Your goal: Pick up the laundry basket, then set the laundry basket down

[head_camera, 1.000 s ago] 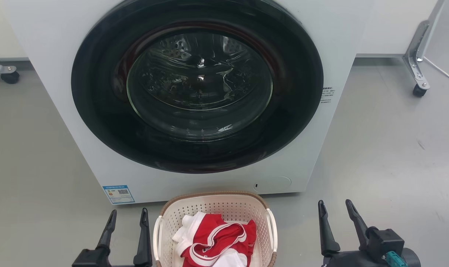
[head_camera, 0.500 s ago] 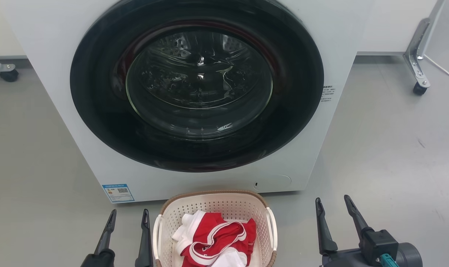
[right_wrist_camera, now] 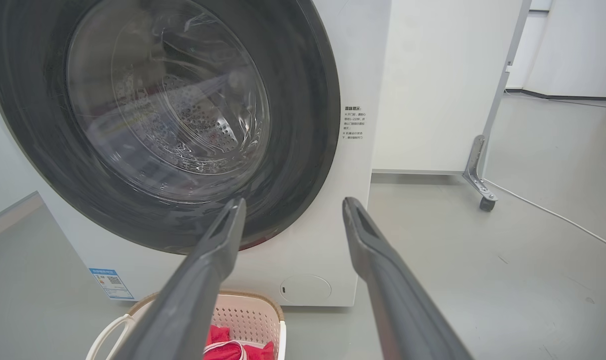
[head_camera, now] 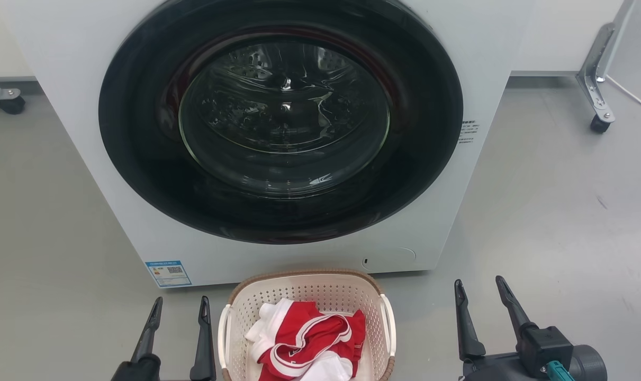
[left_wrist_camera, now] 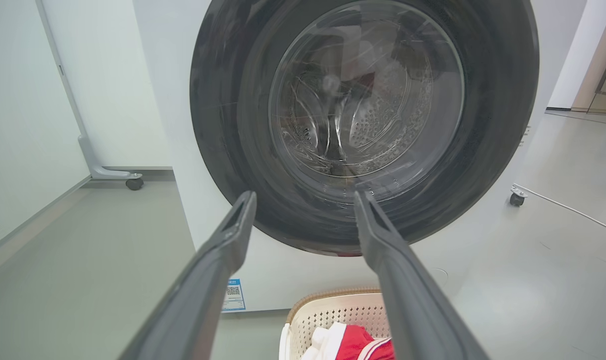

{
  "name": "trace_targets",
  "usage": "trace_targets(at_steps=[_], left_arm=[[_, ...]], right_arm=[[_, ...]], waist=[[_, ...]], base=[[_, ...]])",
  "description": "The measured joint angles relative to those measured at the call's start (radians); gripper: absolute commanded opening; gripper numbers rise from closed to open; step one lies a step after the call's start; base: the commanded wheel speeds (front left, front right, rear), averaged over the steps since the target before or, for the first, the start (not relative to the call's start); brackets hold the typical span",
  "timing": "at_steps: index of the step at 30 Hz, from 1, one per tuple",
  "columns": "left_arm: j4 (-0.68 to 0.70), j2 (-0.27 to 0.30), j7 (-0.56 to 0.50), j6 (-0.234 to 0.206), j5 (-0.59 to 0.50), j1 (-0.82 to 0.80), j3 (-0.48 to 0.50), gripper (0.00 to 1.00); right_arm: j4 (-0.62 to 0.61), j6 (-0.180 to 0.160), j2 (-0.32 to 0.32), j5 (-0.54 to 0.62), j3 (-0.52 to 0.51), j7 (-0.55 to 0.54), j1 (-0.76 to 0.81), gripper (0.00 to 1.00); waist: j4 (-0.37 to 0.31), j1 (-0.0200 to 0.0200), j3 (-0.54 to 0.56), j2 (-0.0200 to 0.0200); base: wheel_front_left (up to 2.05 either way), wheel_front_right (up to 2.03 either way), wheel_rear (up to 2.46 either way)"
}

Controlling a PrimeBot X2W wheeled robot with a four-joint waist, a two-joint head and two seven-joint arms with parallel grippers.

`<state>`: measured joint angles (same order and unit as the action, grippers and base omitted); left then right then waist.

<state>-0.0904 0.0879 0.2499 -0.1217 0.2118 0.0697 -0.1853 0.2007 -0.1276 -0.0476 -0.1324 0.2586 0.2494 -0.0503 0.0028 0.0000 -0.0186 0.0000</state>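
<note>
Floor [head_camera: 553,222]: grey, smooth, level; open on both flanks of the laundry basket [head_camera: 305,277].
Backdrop: white washing machine [head_camera: 484,63], round door [head_camera: 283,121] shut, directly behind the basket.
Basket position: on the floor, just in front of the machine's base, between the two grippers at the bottom of the head view; red-and-white garment [head_camera: 309,341] heaped inside.
Handles: white loops on the two sides, left handle [head_camera: 223,338] and right handle [head_camera: 391,330], both free.
State, left gripper [head_camera: 181,302]: released, fingers parted, nothing held; just beside the left handle, outboard of it; contact not discernible.
State, right gripper [head_camera: 479,283]: released, fingers spread, nothing held; well apart from the right handle.
Step in hand (judged): closing in on both handles; basket not yet lifted.
Approach: bring the right gripper inboard until as near its handle as the left one; lower both wrists to handle height before closing.
Grip: straddle each loop, one finger inside and one outside; clamp on the loop itself, not on the perforated wall or woven trim.
Lift: raise both arms together, rim kept level; avoid pulling the handles apart; thin plastic, probably prone to flexing.
Clearance: draw slightly away from the machine front during the rise.
Set-down: lower flat, wait for full base contact, then release both sides together.
</note>
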Motion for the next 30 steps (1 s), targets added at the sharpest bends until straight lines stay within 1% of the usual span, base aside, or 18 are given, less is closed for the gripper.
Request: trace_targets(at_steps=[5,21,28,30], left_arm=[[0.001,-0.002,0.000,0.007,-0.003,0.000,0.004,1.00],[0.016,-0.010,0.000,0.008,-0.022,0.000,0.006,1.00],[0.033,-0.013,0.000,0.009,-0.028,-0.005,0.006,1.00],[0.036,-0.014,0.000,0.016,-0.029,-0.011,0.006,1.00]], right_arm=[[-0.003,0.000,0.000,0.000,0.001,0.000,0.000,1.00],[-0.022,0.000,0.000,-0.008,0.003,0.000,0.002,1.00],[-0.039,0.000,0.000,-0.008,0.002,0.000,-0.003,1.00],[-0.045,0.000,0.000,-0.008,0.002,0.000,-0.008,1.00]], waist=[[0.000,0.0000,-0.002,0.0000],[0.002,0.0000,-0.020,-0.0001],[0.006,0.0000,-0.057,0.0000],[0.006,0.0000,-0.072,0.0000]], base=[[0.00,0.00,0.00],[0.00,0.00,0.00],[0.00,0.00,0.00],[0.00,0.00,0.00]])
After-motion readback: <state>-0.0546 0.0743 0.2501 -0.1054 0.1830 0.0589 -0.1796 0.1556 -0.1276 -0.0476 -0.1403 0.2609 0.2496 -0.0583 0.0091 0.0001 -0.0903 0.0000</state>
